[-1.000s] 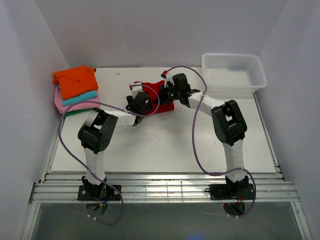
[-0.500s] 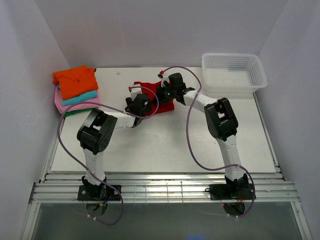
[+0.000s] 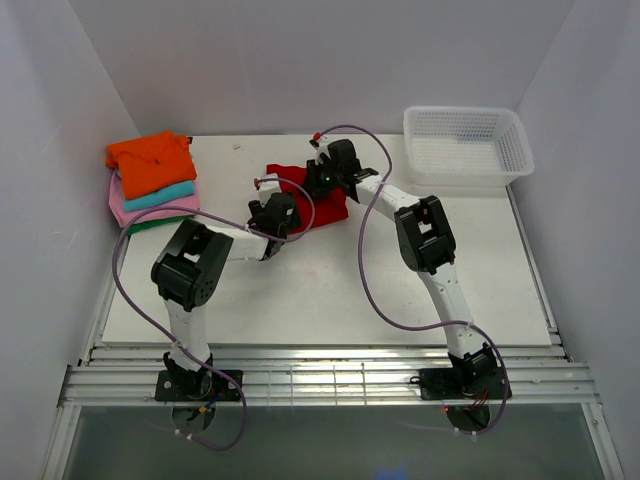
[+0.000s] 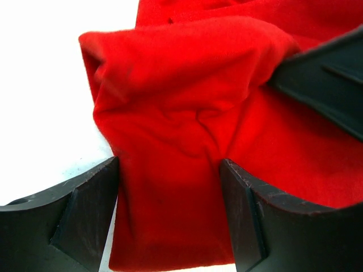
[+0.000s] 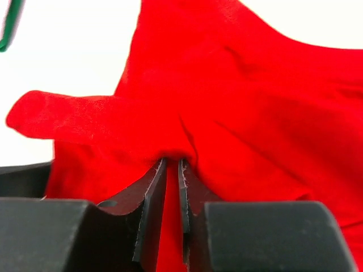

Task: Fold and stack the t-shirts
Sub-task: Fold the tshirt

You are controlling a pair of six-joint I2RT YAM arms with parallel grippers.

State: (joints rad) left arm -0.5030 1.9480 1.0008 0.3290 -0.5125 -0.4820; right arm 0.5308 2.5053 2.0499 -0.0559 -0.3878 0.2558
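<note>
The bright red t-shirt (image 3: 336, 208) lies bunched at the middle back of the table, with both grippers on it. My left gripper (image 3: 277, 210) is at its near-left edge, open. Its fingers straddle a flat fold of the red cloth (image 4: 187, 85), with the gripper (image 4: 169, 170) low over it. My right gripper (image 3: 322, 180) is on the shirt's far side. In the right wrist view this gripper (image 5: 172, 164) is shut on a raised ridge of the red t-shirt (image 5: 238, 102). Orange (image 3: 150, 160), teal (image 3: 165, 193), pink (image 3: 140, 210) and dark green (image 3: 150, 225) t-shirts are stacked at the back left.
A white mesh basket (image 3: 465, 112) stands at the back right corner. White walls close in the table on three sides. Purple cables loop from both arms over the middle of the table.
My right gripper has moved left and back across the red t-shirt and its jaws have narrowed onto the cloth. My left gripper has barely moved and stays open.
</note>
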